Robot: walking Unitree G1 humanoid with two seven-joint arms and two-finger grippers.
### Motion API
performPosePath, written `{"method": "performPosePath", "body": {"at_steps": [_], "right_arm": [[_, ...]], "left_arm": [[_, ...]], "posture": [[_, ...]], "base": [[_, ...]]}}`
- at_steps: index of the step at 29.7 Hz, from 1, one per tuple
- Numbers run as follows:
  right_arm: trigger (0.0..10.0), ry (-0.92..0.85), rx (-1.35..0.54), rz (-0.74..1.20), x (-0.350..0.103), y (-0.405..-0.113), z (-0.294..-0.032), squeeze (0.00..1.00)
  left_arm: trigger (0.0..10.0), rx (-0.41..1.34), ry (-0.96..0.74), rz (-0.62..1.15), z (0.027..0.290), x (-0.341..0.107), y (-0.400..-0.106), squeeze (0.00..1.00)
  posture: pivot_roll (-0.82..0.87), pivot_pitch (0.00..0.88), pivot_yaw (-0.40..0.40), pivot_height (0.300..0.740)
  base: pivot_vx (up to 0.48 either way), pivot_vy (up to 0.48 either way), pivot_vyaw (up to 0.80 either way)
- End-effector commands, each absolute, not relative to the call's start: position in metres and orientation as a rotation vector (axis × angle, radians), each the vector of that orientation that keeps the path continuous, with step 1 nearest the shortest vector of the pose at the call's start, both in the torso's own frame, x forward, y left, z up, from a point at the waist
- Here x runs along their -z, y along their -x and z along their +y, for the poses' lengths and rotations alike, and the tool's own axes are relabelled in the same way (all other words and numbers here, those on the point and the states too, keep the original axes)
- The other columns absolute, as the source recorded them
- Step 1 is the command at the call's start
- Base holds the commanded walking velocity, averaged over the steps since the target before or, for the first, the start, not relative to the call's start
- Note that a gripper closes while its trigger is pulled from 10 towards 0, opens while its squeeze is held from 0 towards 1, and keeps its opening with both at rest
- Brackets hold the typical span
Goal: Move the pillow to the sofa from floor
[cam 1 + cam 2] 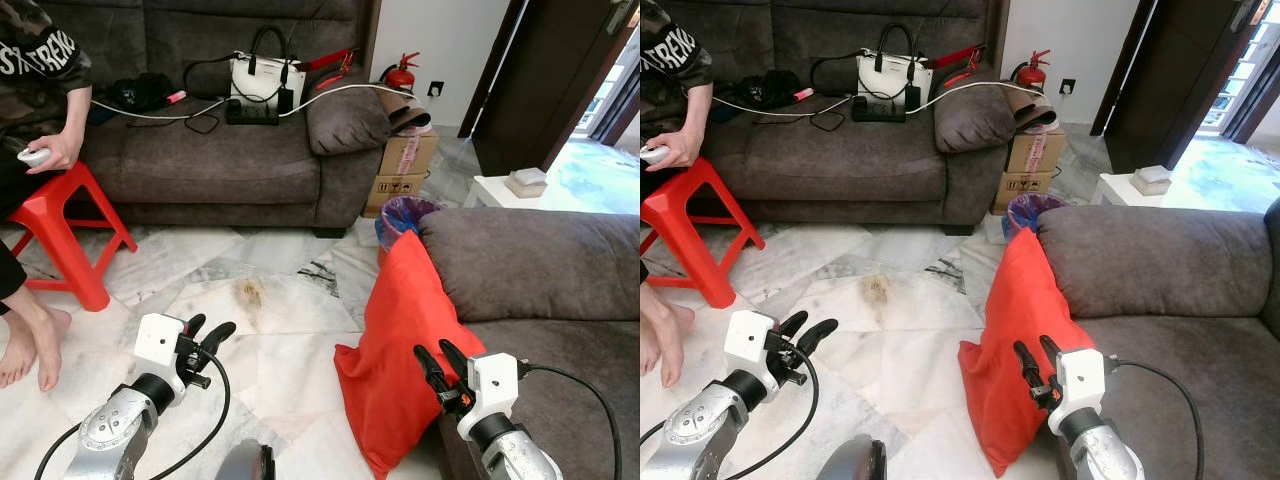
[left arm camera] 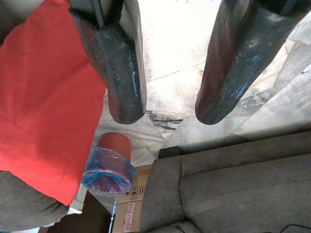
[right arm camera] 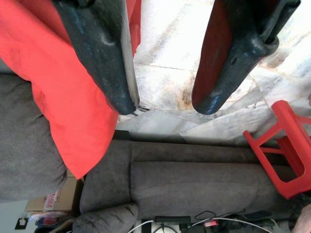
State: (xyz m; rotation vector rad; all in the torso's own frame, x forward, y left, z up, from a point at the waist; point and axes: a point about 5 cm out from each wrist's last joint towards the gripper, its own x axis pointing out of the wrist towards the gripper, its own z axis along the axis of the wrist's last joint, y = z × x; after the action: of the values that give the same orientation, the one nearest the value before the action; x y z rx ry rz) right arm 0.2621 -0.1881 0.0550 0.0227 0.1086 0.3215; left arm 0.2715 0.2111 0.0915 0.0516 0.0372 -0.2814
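Observation:
A red pillow (image 1: 400,345) stands on the marble floor, leaning against the front of the grey sofa (image 1: 560,290) on my right. My right gripper (image 1: 436,360) is open just in front of the pillow's lower half, its fingers apart with nothing between them. Further left, over the floor tiles, my left gripper (image 1: 206,332) is open and empty, well apart from the pillow. The pillow (image 3: 63,102) fills one side of the right wrist view and also shows in the left wrist view as the pillow (image 2: 43,102).
A second grey sofa (image 1: 220,150) along the far wall carries a white bag (image 1: 265,78), cables and a power strip. A person sits at the left by a red stool (image 1: 62,225). A lined bin (image 1: 405,215) and cardboard boxes (image 1: 405,170) stand between the sofas.

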Motion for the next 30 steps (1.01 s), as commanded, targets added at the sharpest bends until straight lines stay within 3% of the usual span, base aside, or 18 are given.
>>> {"method": "performPosePath", "body": {"at_steps": [1,9,30], "right_arm": [[10.0,-0.016,-0.324,0.116,-0.0535,-0.2609,-0.1878,0.00],[10.0,-0.013,-0.338,0.111,-0.0539,-0.2612,-0.1849,0.00],[10.0,-0.020,-0.325,0.102,-0.0553,-0.2621,-0.1858,0.00]], "left_arm": [[10.0,0.286,-0.058,0.029,0.2086,-0.0930,-0.2698,0.00],[10.0,0.285,-0.059,0.028,0.2085,-0.0932,-0.2701,0.00],[10.0,0.269,-0.068,0.028,0.2113,-0.0933,-0.2707,0.00]], "posture": [[0.10,0.084,-0.026,0.619],[0.10,0.083,-0.026,0.599],[0.10,0.085,-0.028,0.599]], "base": [[0.000,0.000,0.00],[0.000,0.000,0.00],[0.013,0.000,0.00]]}}
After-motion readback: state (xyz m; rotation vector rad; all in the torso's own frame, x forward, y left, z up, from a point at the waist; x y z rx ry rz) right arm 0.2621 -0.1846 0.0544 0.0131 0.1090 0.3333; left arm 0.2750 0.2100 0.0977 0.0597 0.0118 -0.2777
